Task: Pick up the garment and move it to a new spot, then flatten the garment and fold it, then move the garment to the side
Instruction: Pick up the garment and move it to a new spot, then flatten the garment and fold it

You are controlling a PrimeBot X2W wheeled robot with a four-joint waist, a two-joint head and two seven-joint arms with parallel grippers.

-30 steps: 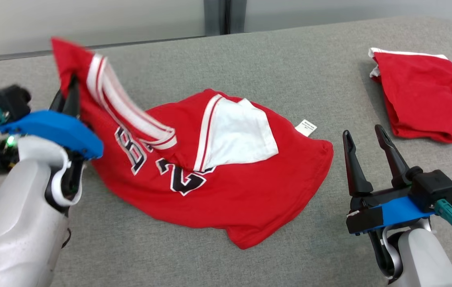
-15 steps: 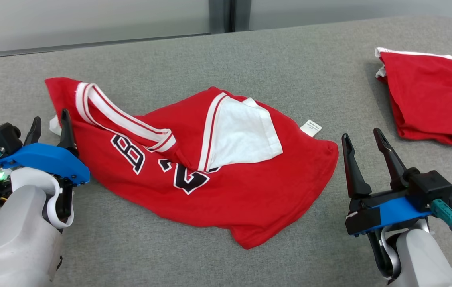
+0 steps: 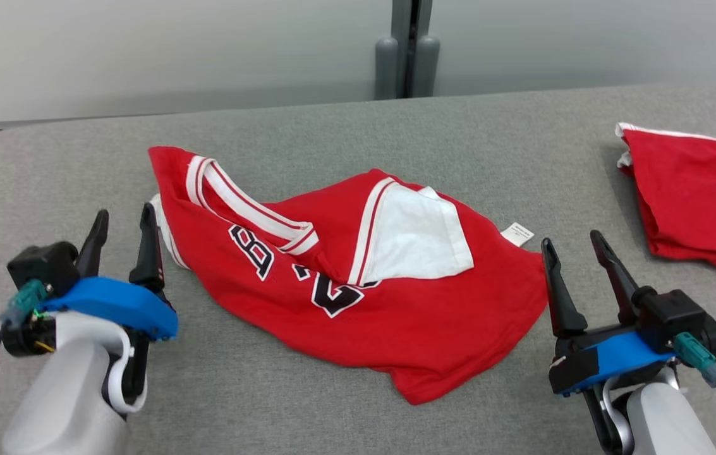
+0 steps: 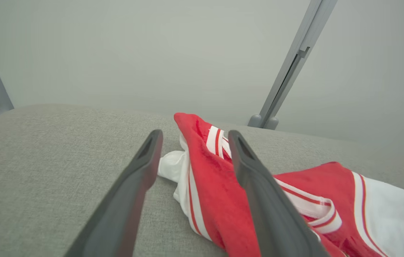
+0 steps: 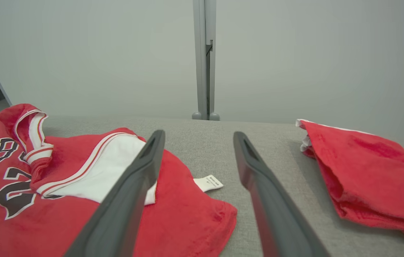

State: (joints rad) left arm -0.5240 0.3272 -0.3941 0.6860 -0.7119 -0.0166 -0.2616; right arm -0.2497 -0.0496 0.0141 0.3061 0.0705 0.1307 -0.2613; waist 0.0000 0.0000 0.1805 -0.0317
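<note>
The garment, a red jersey, is lying rumpled at the middle of the grey bench with a white-lined flap turned over its front, so flattening is looking like the step in hand. The left gripper is sitting low at 8 o'clock, forearm rising from below, jaws standing wide and empty just beside the jersey's striped edge. The right gripper is mirroring it at 4 o'clock, jaws wide and holding nothing, just beside the opposite edge. The two are probably flanking the cloth to take both sides. A folded red cloth is resting apart at 2 o'clock.
</note>
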